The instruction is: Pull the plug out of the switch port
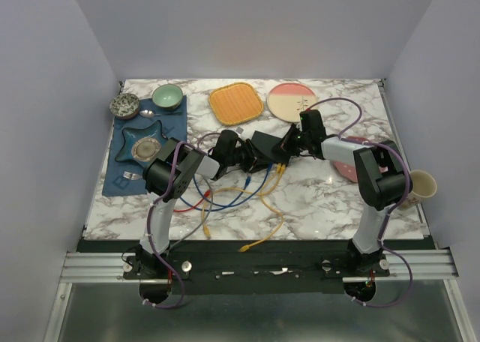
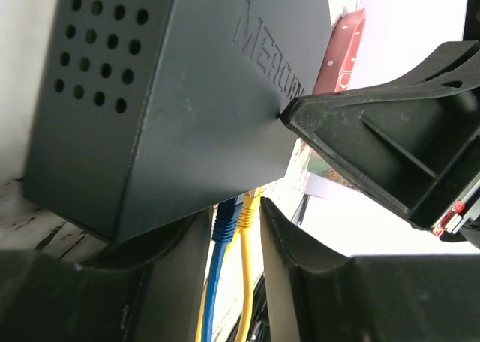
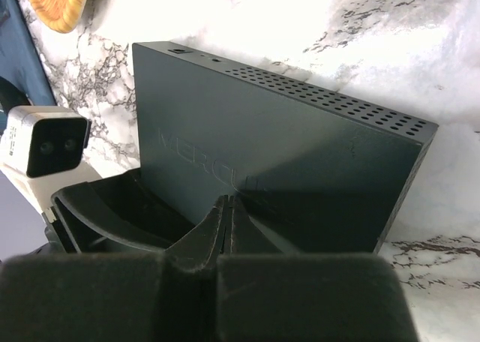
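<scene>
I am watching the switch (image 1: 264,145) sitting mid-way across the marble table (image 1: 330,199) between both arms, the right gripper (image 3: 226,207) pushing its pressed-together tips against the flat face, the left gripper (image 2: 236,211) flanking the blue plug (image 2: 225,220) and yellow plug (image 2: 250,205); whether it is pinching them I cannot tell
</scene>
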